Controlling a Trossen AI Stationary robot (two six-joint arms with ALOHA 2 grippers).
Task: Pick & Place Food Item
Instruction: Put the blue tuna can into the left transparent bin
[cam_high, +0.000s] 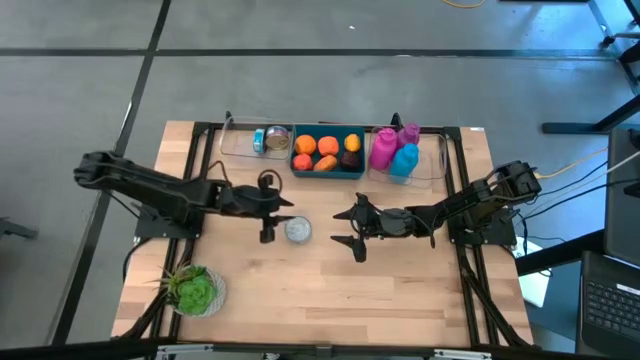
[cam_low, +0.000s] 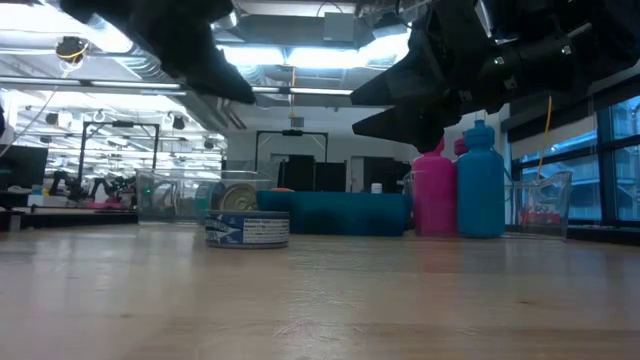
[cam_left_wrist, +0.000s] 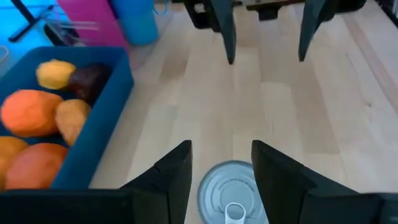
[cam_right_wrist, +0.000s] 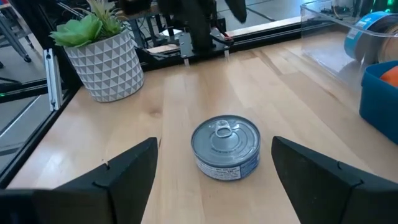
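Pale wooden tabletop (cam_high: 400, 290) carries a small round silver tin with a pull-tab lid (cam_high: 297, 230) at frame centre in the high view, standing upright and free of any grip. Just left of it hangs the left gripper (cam_high: 276, 214), its jaws part-spread and raised above the tin, holding nothing. Facing it from the right, the right gripper (cam_high: 350, 227) waits with jaws wide, probably ready to approach. Behind sits a blue plastic bin of fruit (cam_high: 304, 172).

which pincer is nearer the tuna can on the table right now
Left. The left pincer hangs just beside the tuna can, fingers open and apart from it. The right pincer faces the can from the other side, open, with bare table between them.
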